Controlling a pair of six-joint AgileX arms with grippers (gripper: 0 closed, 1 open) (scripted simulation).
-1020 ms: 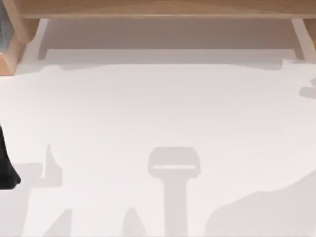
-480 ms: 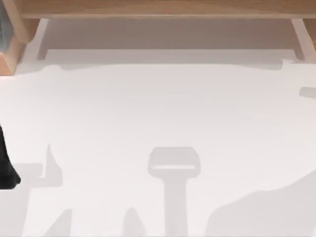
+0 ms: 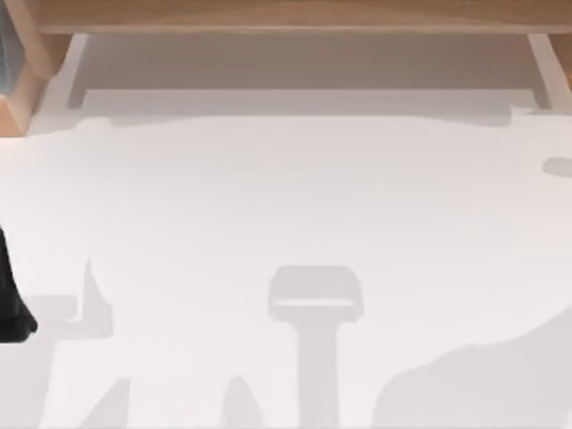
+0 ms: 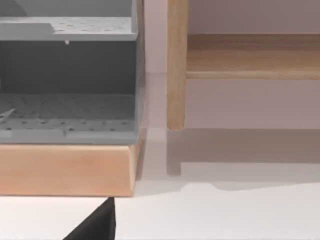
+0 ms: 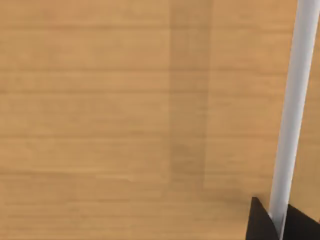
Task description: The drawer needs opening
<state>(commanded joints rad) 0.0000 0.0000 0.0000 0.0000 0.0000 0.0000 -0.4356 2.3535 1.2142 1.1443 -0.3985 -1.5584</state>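
Against the pale wooden drawer front (image 5: 125, 120), at its far edge in the right wrist view, stands a slim white bar handle (image 5: 292, 100). The right gripper (image 5: 278, 224) is at the low end of that handle. One black fingertip (image 5: 259, 222) sits on each side of the bar, pressed close to it, so the jaws are clamped on the handle. Most of each finger is cut off by the frame edge.

The drawer front shows wood grain with a faint darker band beside the handle. Its edges fall outside the frame, so I cannot tell how far out the drawer stands.

Well apart from the drawer front, the left arm (image 3: 11, 295) rests idle at the left edge of the white table (image 3: 286, 206). Its wrist view shows a grey perforated shelf unit (image 4: 67, 80) on a light wooden base (image 4: 65, 170), with a thin wooden post (image 4: 176, 65) just beside it and a wooden rail (image 4: 250, 55) behind. Soft grey shadows lie across the table. A long wooden frame (image 3: 286, 16) runs along its far side.
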